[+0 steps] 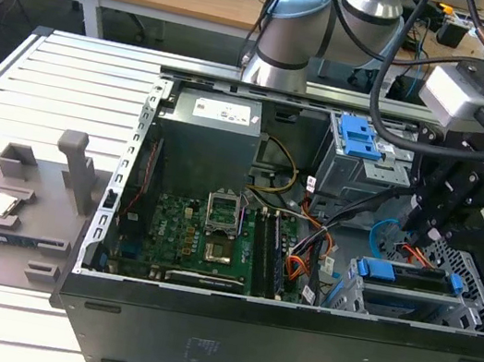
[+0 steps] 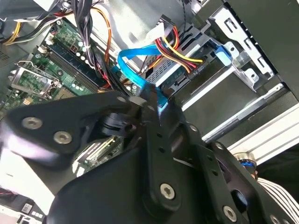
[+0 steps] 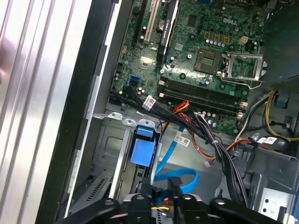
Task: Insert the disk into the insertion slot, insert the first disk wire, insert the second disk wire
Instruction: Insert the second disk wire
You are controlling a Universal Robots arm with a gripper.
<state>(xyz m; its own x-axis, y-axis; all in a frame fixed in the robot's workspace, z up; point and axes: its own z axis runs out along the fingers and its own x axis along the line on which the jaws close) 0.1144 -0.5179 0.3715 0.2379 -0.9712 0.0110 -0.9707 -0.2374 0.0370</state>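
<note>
The disk [image 1: 402, 275], in its blue carrier [image 2: 225, 52], lies inside the insertion slot [image 1: 478, 290], a perforated silvery cage at the exterior view's right. The first disk wire [image 2: 180, 52], orange and red leads, ends in a dark plug [image 2: 198, 70] set against the disk's end. The second disk wire [image 2: 133, 70], a light blue cable, loops from the motherboard side into my gripper [image 2: 150, 100], which is closing on its plug end just beside the disk's connector edge. My gripper [image 1: 416, 238] hovers over the cage, and the blue loop [image 3: 180, 179] rises to the black fingers [image 3: 140, 201].
The open black computer case [image 1: 198, 323] holds a motherboard [image 1: 204, 235], a grey power supply [image 1: 207, 137] and a second grey cage with a blue clip [image 1: 360, 136]. Black cable bundles [image 3: 219, 149] cross near the cage. A grey fixture [image 1: 23, 199] sits on the slatted table.
</note>
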